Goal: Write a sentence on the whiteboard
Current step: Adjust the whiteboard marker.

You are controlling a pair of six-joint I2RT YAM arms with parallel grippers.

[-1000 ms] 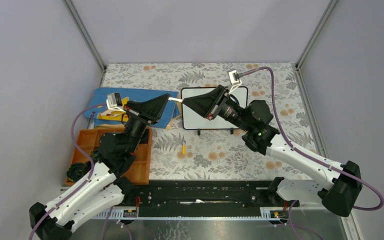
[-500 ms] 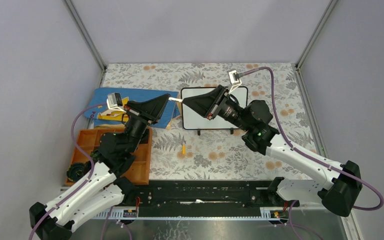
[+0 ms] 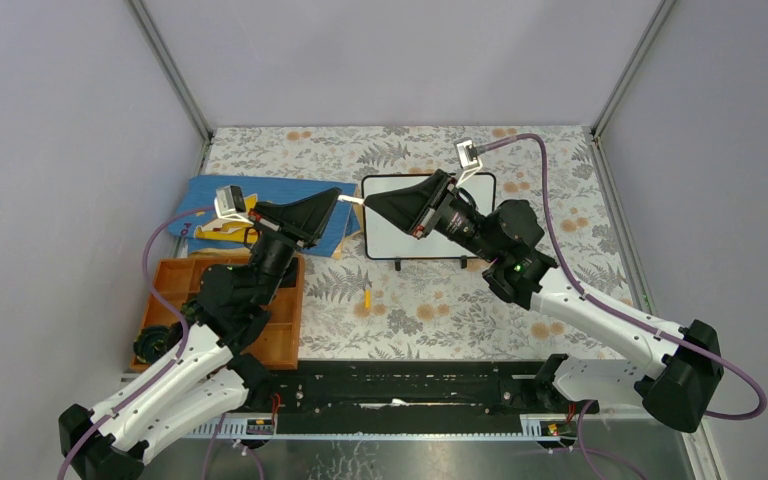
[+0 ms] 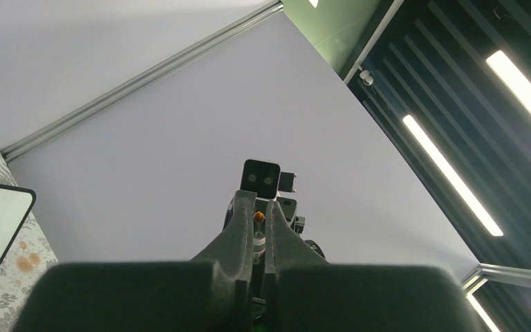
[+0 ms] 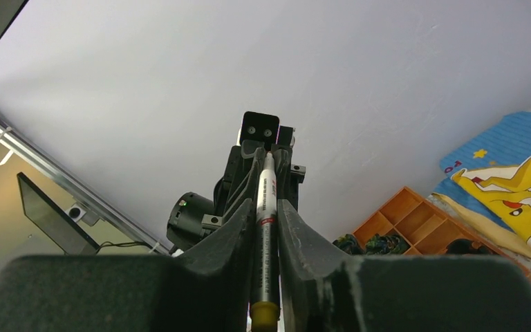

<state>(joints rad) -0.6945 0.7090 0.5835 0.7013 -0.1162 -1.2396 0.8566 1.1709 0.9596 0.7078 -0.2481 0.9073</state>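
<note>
Marker [image 5: 265, 221] lengthwise between the right fingers [image 5: 297, 242], mere white sliver from above.

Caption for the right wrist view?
Right gripper stands part open around a white marker whose far end sits in the left gripper; orange tray behind.

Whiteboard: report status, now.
Right fingers part open around white marker pen; left fingers shut on its far end. Small black-framed whiteboard shows no writing. Right arm overhangs its face.

Lab test cell: grey panels [image 3: 60, 150], aluminium frame posts [image 3: 170, 70].
</note>
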